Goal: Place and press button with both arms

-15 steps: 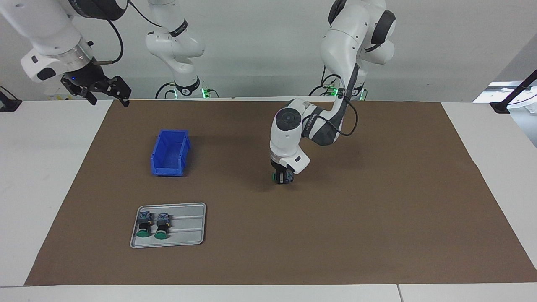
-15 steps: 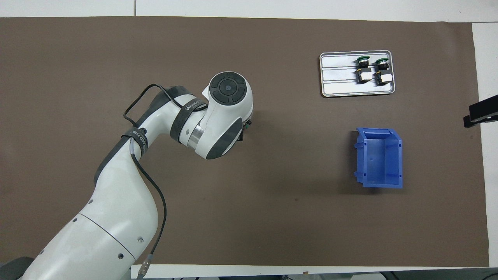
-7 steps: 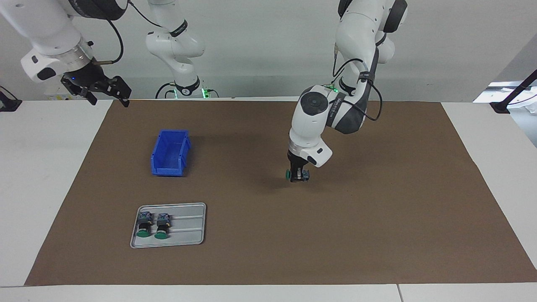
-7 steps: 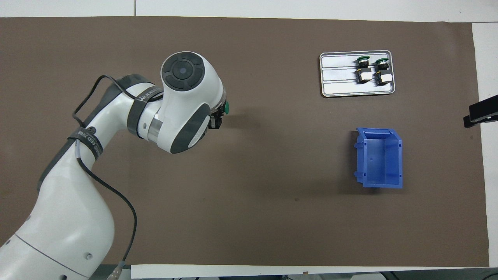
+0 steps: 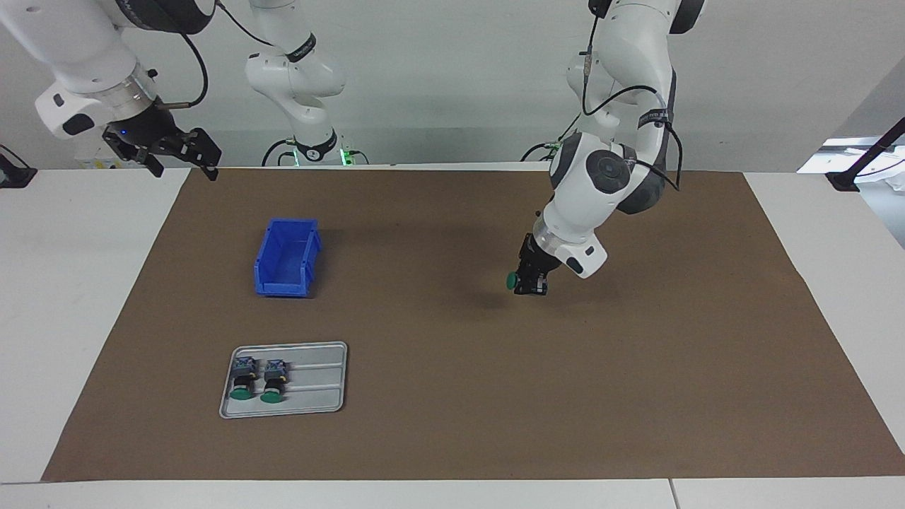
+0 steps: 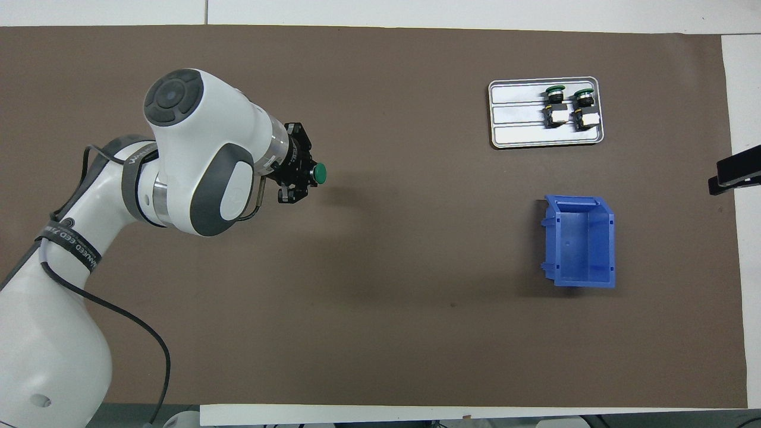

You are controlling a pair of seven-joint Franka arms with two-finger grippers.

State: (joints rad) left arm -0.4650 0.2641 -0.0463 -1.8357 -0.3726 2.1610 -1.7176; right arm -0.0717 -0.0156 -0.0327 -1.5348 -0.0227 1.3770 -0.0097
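Observation:
My left gripper is shut on a button and holds it a little above the brown mat, near the table's middle. Its green cap points sideways toward the right arm's end. In the overhead view the gripper and the held button show past the tilted wrist. Two more buttons lie side by side in a grey tray, also seen from overhead. My right gripper is open and waits high over the mat's corner at its own end.
A blue bin stands on the mat, nearer to the robots than the grey tray; it also shows in the overhead view. A brown mat covers most of the white table.
My left arm has carried the button toward its own end of the table and tilted its wrist, so the green cap now shows sideways. The right arm has not moved.

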